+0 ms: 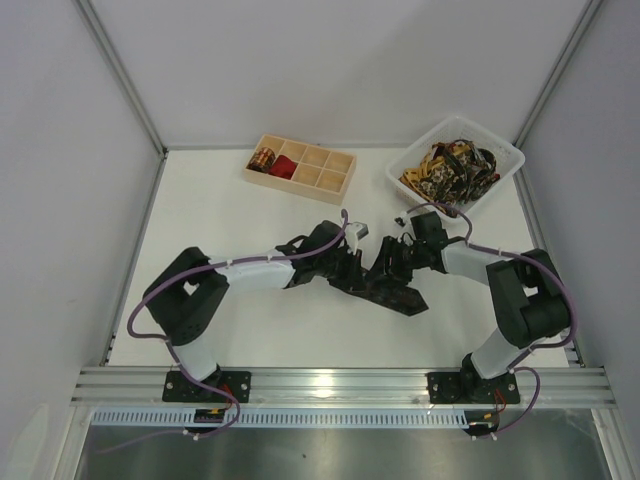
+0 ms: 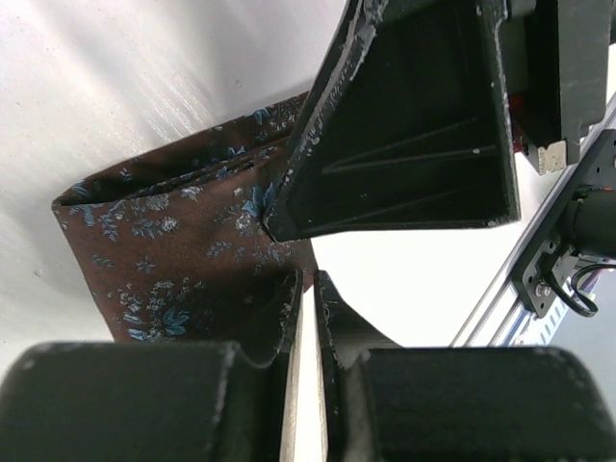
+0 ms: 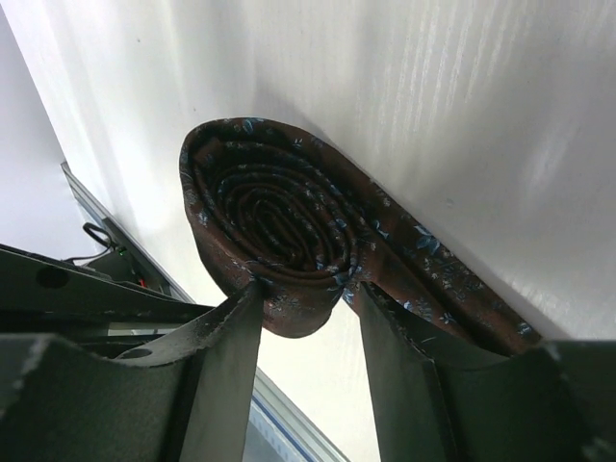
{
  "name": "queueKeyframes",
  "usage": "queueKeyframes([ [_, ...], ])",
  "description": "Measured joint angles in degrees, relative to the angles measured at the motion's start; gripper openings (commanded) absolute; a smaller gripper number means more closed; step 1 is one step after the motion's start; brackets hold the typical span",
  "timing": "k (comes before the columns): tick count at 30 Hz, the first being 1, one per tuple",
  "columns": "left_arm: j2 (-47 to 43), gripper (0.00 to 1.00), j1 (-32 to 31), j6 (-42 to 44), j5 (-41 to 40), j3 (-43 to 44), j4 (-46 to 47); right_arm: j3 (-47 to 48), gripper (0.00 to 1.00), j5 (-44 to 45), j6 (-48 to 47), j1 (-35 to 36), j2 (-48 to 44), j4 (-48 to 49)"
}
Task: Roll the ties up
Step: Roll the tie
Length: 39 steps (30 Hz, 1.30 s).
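A dark brown tie with small blue flowers (image 3: 279, 207) is wound into a loose coil, and its tail (image 3: 452, 289) runs off along the table. My right gripper (image 3: 306, 289) is closing on the lower edge of that coil, one finger touching each side. In the left wrist view the flat part of the same tie (image 2: 164, 231) lies on the table just past my left gripper (image 2: 308, 279). Its jaws are shut to a thin slit with nothing between them. From above, both grippers meet over the dark tie (image 1: 392, 292) at mid-table.
A pale wooden compartment tray (image 1: 330, 178) at the back holds a gold-and-black coil (image 1: 263, 158) and a red coil (image 1: 284, 168). A white basket (image 1: 500, 160) at the back right holds several patterned ties (image 1: 450, 168). One finger of the right gripper (image 2: 404, 135) hangs close over the left gripper.
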Motion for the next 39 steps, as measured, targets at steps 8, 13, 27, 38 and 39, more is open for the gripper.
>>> queueKeyframes([
  [8,0.22,0.4,0.59,-0.04,0.92,0.0,-0.02,0.0,0.39,-1.29,-0.07,0.0,1.92,2.49],
  [13,-3.34,0.55,3.19,0.07,1.07,-0.7,-2.14,0.0,0.39,-1.77,-0.31,0.0,2.73,3.37],
  [27,-2.32,0.71,14.6,5.53,6.23,1.29,-6.38,0.17,0.38,-2.93,-0.44,-0.02,4.13,4.74],
  [38,2.93,0.72,13.11,0.52,14.03,-4.0,4.48,0.28,0.37,-3.06,-0.66,-0.02,4.24,4.76],
  [39,3.61,0.72,12.79,0.02,14.56,-4.0,5.4,0.28,0.37,-3.08,-0.68,-0.02,4.24,4.79],
])
